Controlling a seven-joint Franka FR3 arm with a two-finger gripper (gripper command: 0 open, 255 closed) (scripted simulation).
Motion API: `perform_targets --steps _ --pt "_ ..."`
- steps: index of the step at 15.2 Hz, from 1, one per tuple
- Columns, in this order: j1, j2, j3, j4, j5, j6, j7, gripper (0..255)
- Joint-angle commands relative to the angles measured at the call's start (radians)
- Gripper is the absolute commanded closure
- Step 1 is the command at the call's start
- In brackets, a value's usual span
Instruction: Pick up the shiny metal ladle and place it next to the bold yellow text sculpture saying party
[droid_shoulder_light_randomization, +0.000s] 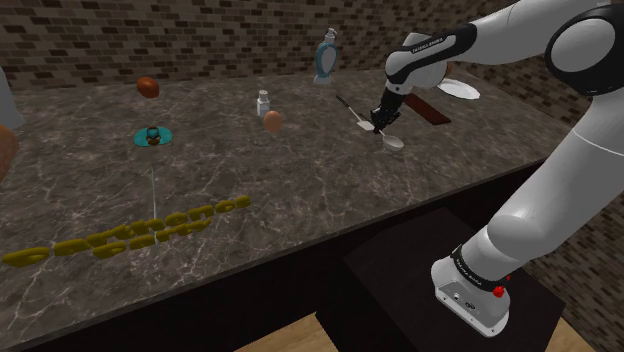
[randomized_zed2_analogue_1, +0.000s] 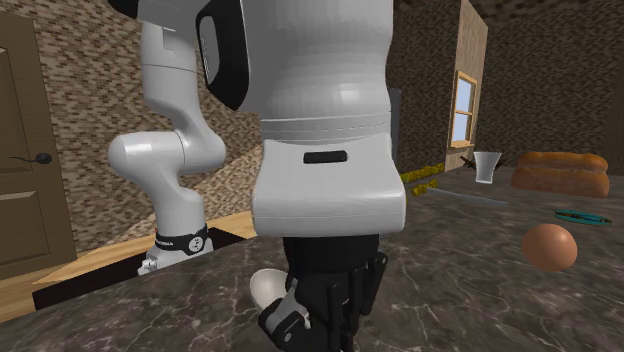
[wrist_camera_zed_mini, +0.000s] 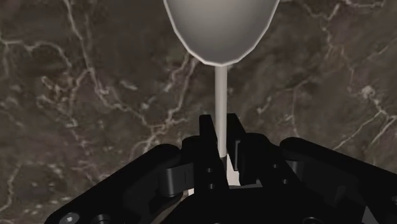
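Observation:
The ladle is pale grey, with a round bowl (wrist_camera_zed_mini: 221, 25) and a thin straight handle (wrist_camera_zed_mini: 220, 108). My black gripper (wrist_camera_zed_mini: 220, 130) is shut on that handle, a finger pressed to each side, the bowl just ahead of the fingertips. In the shoulder view the gripper (droid_shoulder_light_randomization: 381, 126) is low over the dark marble counter (droid_shoulder_light_randomization: 300, 190) near its far right, with the ladle bowl (droid_shoulder_light_randomization: 394, 141) just below it. The yellow text sculpture (droid_shoulder_light_randomization: 130, 233) lies flat near the counter's front left. In the second exterior view the gripper (randomized_zed2_analogue_1: 330, 300) hangs below the white arm, the ladle bowl (randomized_zed2_analogue_1: 268, 288) beside it.
Close to the gripper lie a thin dark utensil (droid_shoulder_light_randomization: 349, 108), a dark red board (droid_shoulder_light_randomization: 425, 105) and a white plate (droid_shoulder_light_randomization: 460, 89). Further left stand a brown egg shape (droid_shoulder_light_randomization: 272, 121), a small white bottle (droid_shoulder_light_randomization: 263, 102), a teal dish (droid_shoulder_light_randomization: 153, 137) and a blue-white soap pump bottle.

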Motion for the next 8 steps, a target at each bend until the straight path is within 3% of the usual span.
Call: perform_targets --steps 1,8 --pt "-0.001 -0.012 -0.001 0.011 -0.005 -0.022 0.004 255" --pt "0.0 -0.059 -0.004 0.053 -0.024 -0.109 0.023 255"
